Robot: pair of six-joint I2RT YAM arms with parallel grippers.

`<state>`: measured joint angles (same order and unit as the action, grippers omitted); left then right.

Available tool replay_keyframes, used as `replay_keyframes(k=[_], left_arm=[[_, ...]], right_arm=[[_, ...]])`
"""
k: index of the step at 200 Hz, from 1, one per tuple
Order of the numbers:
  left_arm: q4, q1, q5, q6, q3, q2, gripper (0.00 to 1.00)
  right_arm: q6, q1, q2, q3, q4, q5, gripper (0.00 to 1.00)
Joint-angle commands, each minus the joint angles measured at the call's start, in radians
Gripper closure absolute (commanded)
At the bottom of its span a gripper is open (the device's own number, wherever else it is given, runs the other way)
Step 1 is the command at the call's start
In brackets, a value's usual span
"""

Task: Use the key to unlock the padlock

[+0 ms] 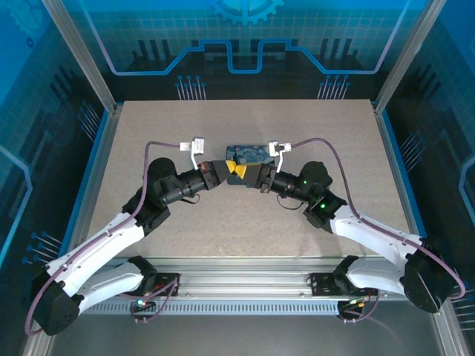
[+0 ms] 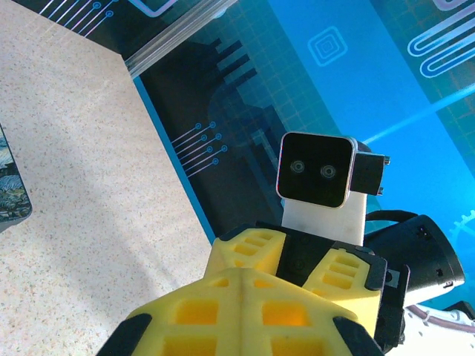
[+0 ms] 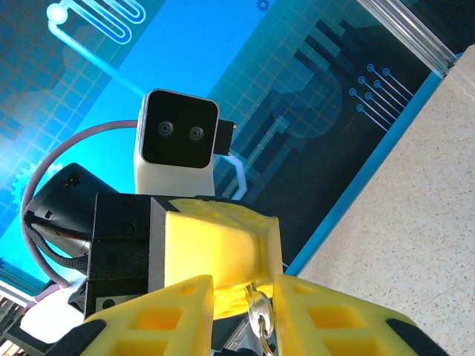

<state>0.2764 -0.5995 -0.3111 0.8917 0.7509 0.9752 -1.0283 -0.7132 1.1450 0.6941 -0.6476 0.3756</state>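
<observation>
The two arms meet near the middle of the tabletop (image 1: 148, 133), a little closer to its far edge than to the near one, and their tips point at each other.

The left gripper (image 2: 241, 285) is fully closed. Its yellow fingers lie flat against each other, and from its own camera I see nothing between them.

The right gripper (image 3: 245, 304) has its yellow fingers a little apart. In the gap between them stands a small silver key (image 3: 259, 311), just under the tip of the left gripper. The key looks thinner than the gap and sits nearer to one finger. Whether that finger touches it, and what carries the key, I cannot tell.

Well below the two tips, a dark blue patterned object (image 1: 249, 153) lies flat on the tabletop. It is far from the grippers, and no finger touches it. It has a rounded corner and a pale rim. I cannot tell if it is the lock of the task.
</observation>
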Motion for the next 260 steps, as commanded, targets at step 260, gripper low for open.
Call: replay_keyframes(k=[260], left_arm=[[0.07,-0.002,0.037,0.018,-0.032,-0.043,1.0]], right_arm=[[-0.017,-0.008,0.027,-0.002,-0.077,0.037,1.0]])
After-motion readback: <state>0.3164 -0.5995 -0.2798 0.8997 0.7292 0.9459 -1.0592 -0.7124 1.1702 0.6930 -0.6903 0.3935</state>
